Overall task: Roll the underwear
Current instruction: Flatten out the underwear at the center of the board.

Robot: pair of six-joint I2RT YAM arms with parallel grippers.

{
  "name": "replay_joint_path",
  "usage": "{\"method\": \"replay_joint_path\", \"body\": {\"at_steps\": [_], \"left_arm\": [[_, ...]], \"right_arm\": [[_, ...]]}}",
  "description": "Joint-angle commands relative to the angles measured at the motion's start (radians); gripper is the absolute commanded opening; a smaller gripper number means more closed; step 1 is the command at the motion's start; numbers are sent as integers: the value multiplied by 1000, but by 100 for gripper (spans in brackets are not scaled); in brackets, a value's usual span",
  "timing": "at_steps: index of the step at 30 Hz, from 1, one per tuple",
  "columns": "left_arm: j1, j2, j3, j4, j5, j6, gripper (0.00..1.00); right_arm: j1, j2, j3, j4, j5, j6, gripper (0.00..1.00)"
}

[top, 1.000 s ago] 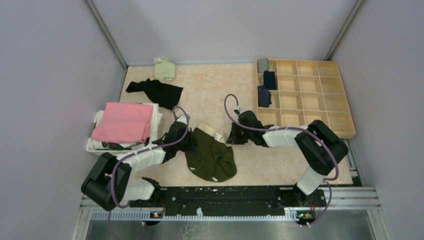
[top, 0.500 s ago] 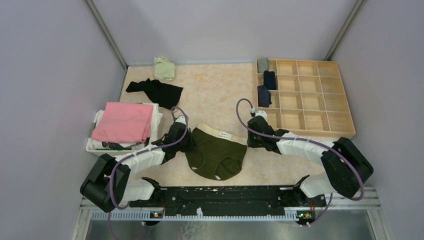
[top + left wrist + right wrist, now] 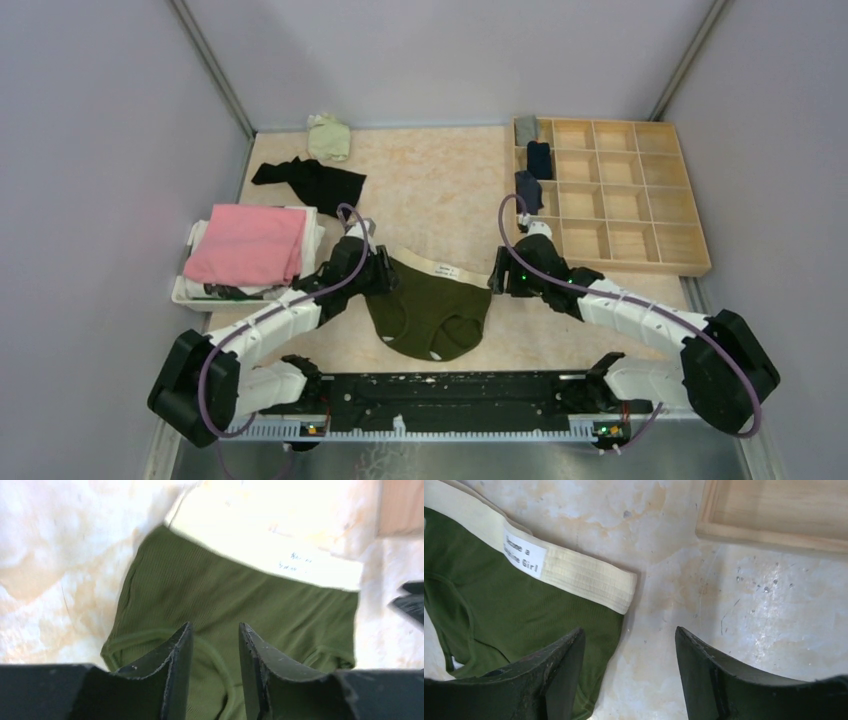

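Observation:
Olive green underwear (image 3: 430, 310) with a beige waistband (image 3: 440, 268) lies spread flat on the table between the two arms. My left gripper (image 3: 378, 275) stands at the waistband's left end. In the left wrist view it (image 3: 215, 630) is open, hovering over the green fabric (image 3: 240, 595) with nothing between its fingers. At the right end my right gripper (image 3: 497, 280) is open too. The right wrist view shows that gripper (image 3: 630, 632) wide, bare table between the fingers and the waistband's end (image 3: 589, 582) just ahead. A dark pair of underwear (image 3: 310, 180) lies at the back left.
A wooden grid box (image 3: 640, 200) at the back right holds three rolled pieces in its left column (image 3: 528, 190). A white basket (image 3: 190, 290) with a folded pink cloth (image 3: 247, 243) sits left. A pale green cloth (image 3: 328, 137) lies near the back wall.
The right gripper pulled the waistband to the right, spreading the bunched olive underwear flat. Both grippers then opened and let go of it.

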Motion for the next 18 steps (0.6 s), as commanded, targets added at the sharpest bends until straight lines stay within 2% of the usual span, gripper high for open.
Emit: {"method": "replay_joint_path", "body": {"at_steps": [1,4,9,12,18], "left_arm": [[2,26,140,12,-105,35,48],[24,81,198,24,-171,62,54],[55,181,240,63,-233,136,57],[66,242,238,108,-226,190,58],[71,320,243,192,-124,285,60]], "right_arm": [[-30,56,-35,85,-90,52,66],[-51,94,-48,130,-138,63,66],[-79,135,-60,194,-219,79,66],[-86,153,-57,197,-238,81,66],[-93,155,-63,197,-239,73,66]]}}
